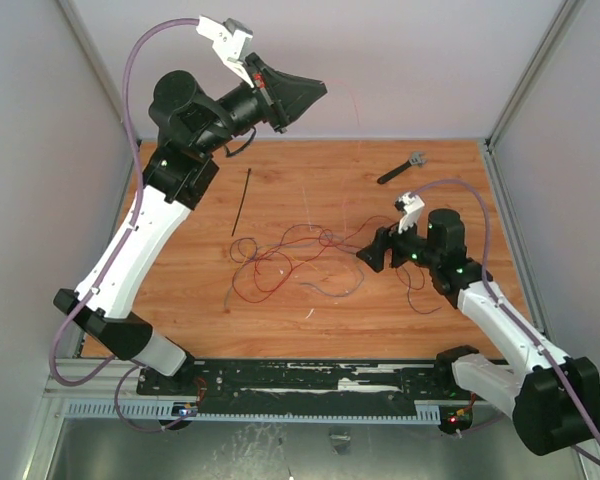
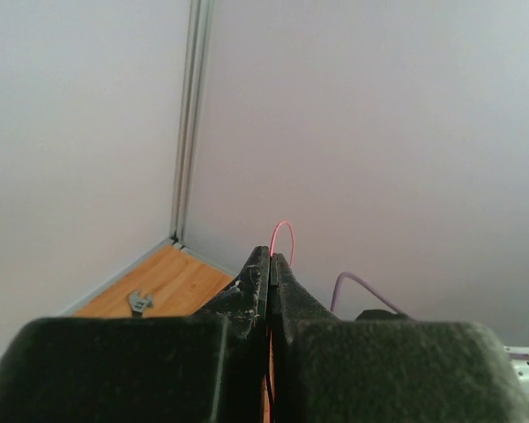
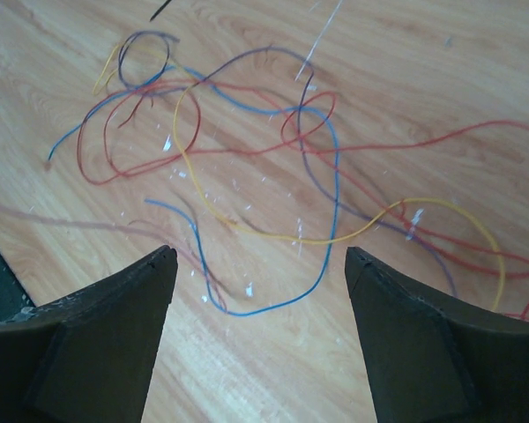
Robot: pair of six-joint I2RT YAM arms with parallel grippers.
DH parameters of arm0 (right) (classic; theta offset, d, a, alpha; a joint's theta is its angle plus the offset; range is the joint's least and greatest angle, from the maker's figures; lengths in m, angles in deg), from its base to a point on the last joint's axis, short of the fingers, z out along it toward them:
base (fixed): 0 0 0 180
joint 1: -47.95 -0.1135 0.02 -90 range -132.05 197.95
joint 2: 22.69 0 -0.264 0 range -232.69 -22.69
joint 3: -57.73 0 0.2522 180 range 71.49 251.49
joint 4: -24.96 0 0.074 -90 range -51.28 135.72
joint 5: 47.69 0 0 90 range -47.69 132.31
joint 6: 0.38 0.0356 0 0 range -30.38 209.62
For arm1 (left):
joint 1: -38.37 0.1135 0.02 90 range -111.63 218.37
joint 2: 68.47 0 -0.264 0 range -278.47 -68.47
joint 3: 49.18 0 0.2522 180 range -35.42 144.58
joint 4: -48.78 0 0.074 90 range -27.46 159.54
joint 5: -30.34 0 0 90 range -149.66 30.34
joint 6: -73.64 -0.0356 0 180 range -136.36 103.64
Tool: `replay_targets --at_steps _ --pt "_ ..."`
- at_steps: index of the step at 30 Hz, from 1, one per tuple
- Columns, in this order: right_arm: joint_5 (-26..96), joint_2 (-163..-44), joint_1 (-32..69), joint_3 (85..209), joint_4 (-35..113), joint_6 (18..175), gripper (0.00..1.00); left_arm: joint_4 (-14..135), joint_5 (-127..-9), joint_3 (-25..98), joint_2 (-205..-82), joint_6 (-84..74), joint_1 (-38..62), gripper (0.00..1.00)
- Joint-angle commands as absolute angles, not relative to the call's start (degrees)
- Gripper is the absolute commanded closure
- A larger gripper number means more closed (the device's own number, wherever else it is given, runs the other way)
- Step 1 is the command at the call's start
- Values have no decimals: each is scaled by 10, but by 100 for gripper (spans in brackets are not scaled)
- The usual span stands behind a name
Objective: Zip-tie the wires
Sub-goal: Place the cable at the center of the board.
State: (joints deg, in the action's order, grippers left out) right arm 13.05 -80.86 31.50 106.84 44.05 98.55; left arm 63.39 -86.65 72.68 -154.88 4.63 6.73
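On the left, the left end effector (image 1: 305,95) was raised well above the bench (image 1: 200,310), near the back wall, its fingers pressed together. From its wrist view the tips (image 2: 271,260) were clamped on a single red strand (image 2: 283,231), which looped up just beyond them. Below and a little to the left, the zip tie (image 1: 242,203) lay straight on the wood, close to the left edge of the wires (image 1: 300,255) but apart from them. The wires were spread loosely over the middle of the bench. The right end effector (image 1: 372,252) was low at the tangle's right edge, its fingers wide apart over the strands (image 3: 247,167) and gripping nothing. A short black tool (image 1: 401,167) lay towards the back right.
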Motion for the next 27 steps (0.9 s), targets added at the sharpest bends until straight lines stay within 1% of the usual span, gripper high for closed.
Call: replay_targets --at_steps 1,8,15,17,21,27 --pt "108 -787 302 1038 464 1009 21 634 -860 732 -1528 39 66 100" --pt "85 -766 287 988 450 1050 21 633 -855 726 -1523 36 66 100" --pt "90 -822 251 964 375 1064 23 634 -851 725 -1521 37 65 100" --pt "92 -846 240 967 357 1065 27 634 -851 725 -1522 36 65 100" --pt "126 -866 226 980 342 1065 44 636 -850 724 -1521 35 66 100" --pt "127 -856 225 977 314 1069 56 638 -851 727 -1516 29 65 100"
